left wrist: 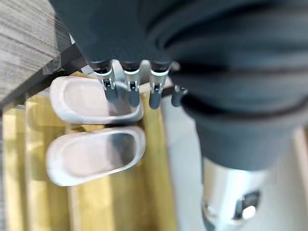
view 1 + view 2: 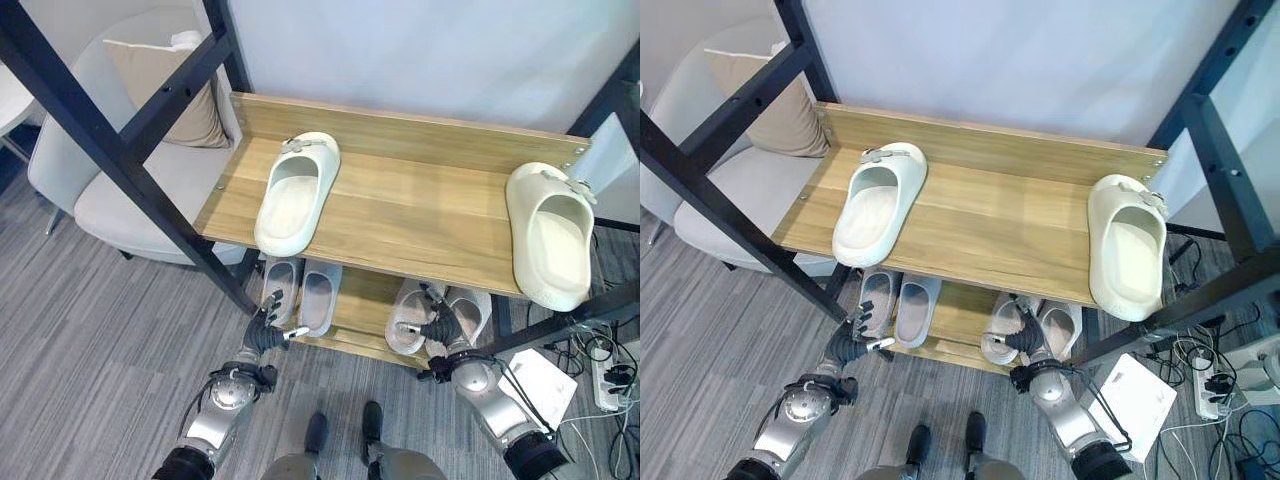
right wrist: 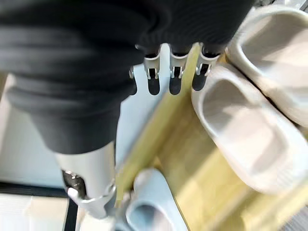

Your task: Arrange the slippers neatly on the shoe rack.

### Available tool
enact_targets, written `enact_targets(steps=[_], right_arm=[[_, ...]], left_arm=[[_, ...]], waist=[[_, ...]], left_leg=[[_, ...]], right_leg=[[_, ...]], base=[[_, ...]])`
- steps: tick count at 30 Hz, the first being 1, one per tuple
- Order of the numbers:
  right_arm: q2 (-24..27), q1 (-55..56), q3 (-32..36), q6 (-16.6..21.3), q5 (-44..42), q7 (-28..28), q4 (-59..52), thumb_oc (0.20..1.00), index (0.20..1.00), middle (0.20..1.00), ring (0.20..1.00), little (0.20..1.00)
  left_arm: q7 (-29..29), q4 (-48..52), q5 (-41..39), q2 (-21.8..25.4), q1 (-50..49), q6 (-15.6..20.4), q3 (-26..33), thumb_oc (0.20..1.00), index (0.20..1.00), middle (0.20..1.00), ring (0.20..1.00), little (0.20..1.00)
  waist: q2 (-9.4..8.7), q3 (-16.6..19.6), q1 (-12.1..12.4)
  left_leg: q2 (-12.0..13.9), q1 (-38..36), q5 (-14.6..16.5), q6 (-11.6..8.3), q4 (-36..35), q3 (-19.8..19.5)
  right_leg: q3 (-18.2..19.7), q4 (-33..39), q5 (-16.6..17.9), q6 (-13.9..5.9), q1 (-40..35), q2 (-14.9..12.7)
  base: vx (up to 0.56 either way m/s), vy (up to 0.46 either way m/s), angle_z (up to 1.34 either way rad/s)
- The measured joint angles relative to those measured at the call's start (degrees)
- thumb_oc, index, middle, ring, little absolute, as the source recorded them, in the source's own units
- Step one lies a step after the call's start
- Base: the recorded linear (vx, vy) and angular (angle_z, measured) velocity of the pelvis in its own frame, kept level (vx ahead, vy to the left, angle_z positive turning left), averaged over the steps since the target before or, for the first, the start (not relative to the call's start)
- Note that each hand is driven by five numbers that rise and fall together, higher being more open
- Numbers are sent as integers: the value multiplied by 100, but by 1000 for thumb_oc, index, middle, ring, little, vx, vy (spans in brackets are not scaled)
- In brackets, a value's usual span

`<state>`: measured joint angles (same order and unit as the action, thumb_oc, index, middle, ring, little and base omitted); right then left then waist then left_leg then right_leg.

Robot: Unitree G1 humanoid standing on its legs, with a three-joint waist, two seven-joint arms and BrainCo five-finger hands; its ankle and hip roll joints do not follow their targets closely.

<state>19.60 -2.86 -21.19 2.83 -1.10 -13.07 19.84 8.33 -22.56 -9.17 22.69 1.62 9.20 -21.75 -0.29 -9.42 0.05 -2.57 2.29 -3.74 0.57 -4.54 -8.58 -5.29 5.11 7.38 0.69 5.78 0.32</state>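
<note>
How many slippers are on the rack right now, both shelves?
6: cream slipper top shelf left, cream slipper top right; grey pair lower left, beige pair lower right. Others could be hidden under the top shelf.

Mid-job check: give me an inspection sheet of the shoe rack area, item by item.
Surface: wooden two-shelf shoe rack with a black frame.
Job's things: two cream clog slippers on the top shelf, one at left, one at the right end, far apart. Grey slipper pair lower shelf left; pale pinkish pair lower shelf right.
Clutter: nothing seen on the shelves.
Hands: left hand at the grey pair, fingers straight; right hand at the pinkish pair, fingers straight.
Cables: power strip and wires on the floor, right.
Surroundings: light armchair with beige cushion, white paper, grey carpet.
</note>
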Motion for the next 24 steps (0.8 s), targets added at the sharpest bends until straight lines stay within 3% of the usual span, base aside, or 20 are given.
enact_targets(steps=[3,6,7,9,10,15,17,20,22,23,24], right_arm=[[21,502,111,80,-11,389,-15,1000,1000,1000,1000,1000],[419,1221,260,101,-64,818,-46,1000,1000,1000,1000,1000],[605,1518,345,101,-130,1034,-8,1000,1000,1000,1000,1000],[727,1729,389,93,-131,1213,-5,1000,1000,1000,1000,1000],[724,1725,387,97,-131,1254,-6,1000,1000,1000,1000,1000],[473,1697,369,172,-127,1338,-7,1000,1000,1000,1000,1000],[297,1680,377,175,-127,1317,-7,1000,1000,1000,1000,1000],[158,1616,360,180,-129,1309,-7,1000,1000,1000,1000,1000],[139,1565,345,198,-130,1296,-7,1000,1000,1000,1000,1000],[141,1566,329,210,-131,1261,-6,1000,1000,1000,1000,1000],[165,1519,190,230,-131,1186,-3,1000,1000,1000,1000,1000]], left_arm=[[-416,171,400,437,-52,-48,-315,1000,1000,1000,1000,1000],[-1025,1162,857,1289,-55,-45,-729,1000,1000,1000,1000,1000],[-1300,1919,1051,1848,118,-35,-1157,1000,1000,1000,1000,1000],[-1725,2990,1026,2298,398,159,-1525,1000,1000,1000,1000,1000],[-1819,3106,994,2198,521,279,-1506,1000,1000,1000,1000,1000],[-2188,3857,-613,1520,843,379,-1246,1000,1000,1000,1000,1000],[-2113,4140,-1254,1158,848,367,-531,1000,1000,1000,1000,1000],[-1608,4276,-1220,863,1119,500,199,1000,1000,1000,1000,1000],[-1156,4248,-1030,917,1356,619,433,1000,1000,1000,1000,1000],[-880,4177,-695,934,1526,679,458,1000,1000,1000,1000,1000],[-129,3547,327,1025,2099,841,520,1000,1000,1000,1000,1000]], waist=[[150,67,-120],[260,120,-252],[285,173,-286],[327,218,-386],[336,232,-454],[338,243,-545],[304,257,-537],[259,291,-508],[228,366,-506],[207,403,-503],[166,482,-497]], left_leg=[[1,-106,36,51,-3,213],[9,-250,74,96,-10,387],[14,-306,102,106,-48,442],[21,-320,169,157,-50,492],[20,-347,172,157,-51,505],[56,-350,219,89,-50,605],[80,-350,216,87,-48,591],[86,-341,209,76,-47,567],[84,-339,209,76,-46,561],[82,-339,207,79,-47,556],[75,-349,200,88,-45,530]], right_leg=[[150,1,5,-8,-48,-6],[245,1,-34,7,-121,-15],[244,0,-40,-5,-161,-15],[242,-1,-31,-19,-169,-13],[247,-1,-31,-19,-170,-14],[278,-2,-29,-18,-156,18],[266,-2,-30,-17,-150,42],[240,-2,-29,-17,-152,45],[239,-2,-29,-17,-154,42],[236,-2,-28,-16,-157,39],[229,-1,-16,-4,-176,32]], base=[[27,1,-38],[55,-1,-32],[36,-5,-24],[29,-13,-21],[25,-26,-17],[-16,-26,-14],[-21,-53,8],[-4,-27,7],[-3,-29,4],[-6,-29,8],[-4,-19,8]])
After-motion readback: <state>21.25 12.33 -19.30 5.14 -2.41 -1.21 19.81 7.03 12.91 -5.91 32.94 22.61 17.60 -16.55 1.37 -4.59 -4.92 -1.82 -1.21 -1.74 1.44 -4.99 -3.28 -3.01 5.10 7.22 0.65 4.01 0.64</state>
